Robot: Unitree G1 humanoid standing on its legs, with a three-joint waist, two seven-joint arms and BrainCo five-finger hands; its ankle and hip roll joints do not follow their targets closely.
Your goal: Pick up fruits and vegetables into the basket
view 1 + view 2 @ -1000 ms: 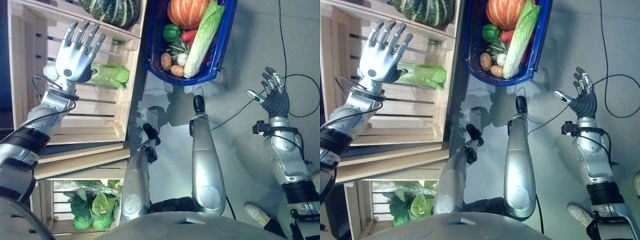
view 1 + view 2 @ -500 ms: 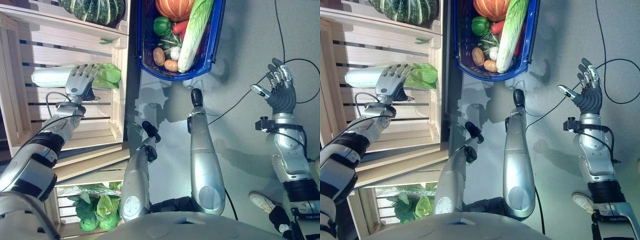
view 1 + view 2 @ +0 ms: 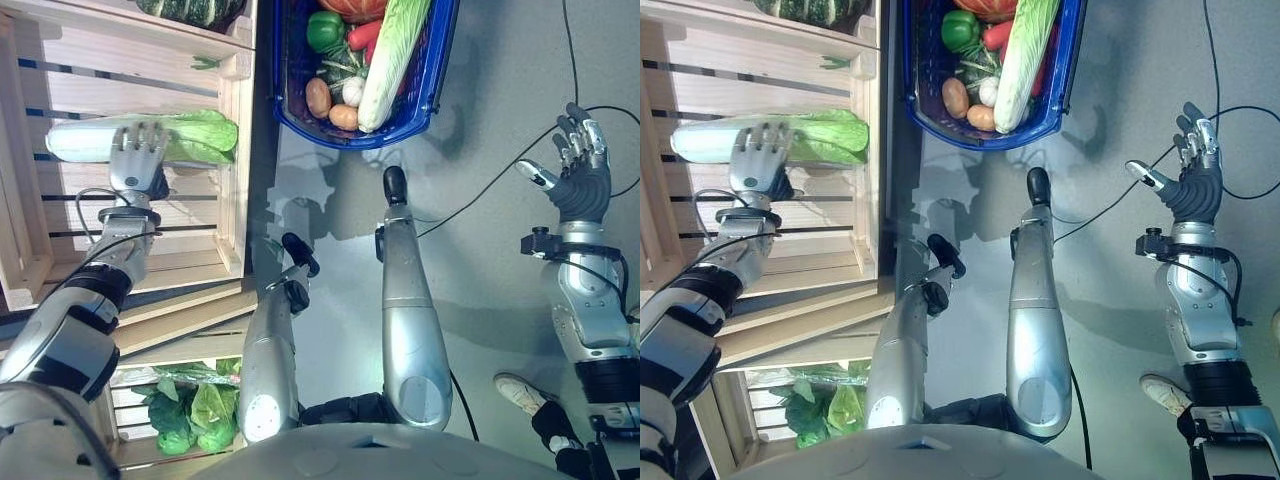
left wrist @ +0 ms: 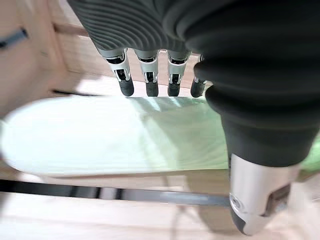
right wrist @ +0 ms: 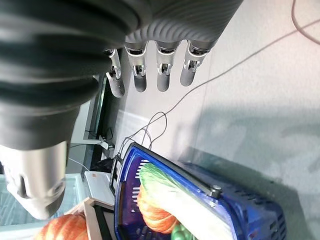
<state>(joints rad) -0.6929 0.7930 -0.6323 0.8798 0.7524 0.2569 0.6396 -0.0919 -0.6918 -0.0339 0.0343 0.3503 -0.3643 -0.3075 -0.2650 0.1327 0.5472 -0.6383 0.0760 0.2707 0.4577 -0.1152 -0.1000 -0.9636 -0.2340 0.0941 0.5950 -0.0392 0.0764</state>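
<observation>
Two hands | left hand [image 3: 137, 157] fingers straight over cabbage [image 3: 190, 137] in crate [image 3: 236, 200] | right hand [image 3: 580, 180] raised, fingers spread.

Readable text: none.
Labels, brands: none legible on the wooden crate [image 3: 235, 190] at 10 o'clock or the blue basket [image 3: 432, 90] at 12 o'clock.
Numbers, signs: none on the floor [image 3: 480, 250].
</observation>
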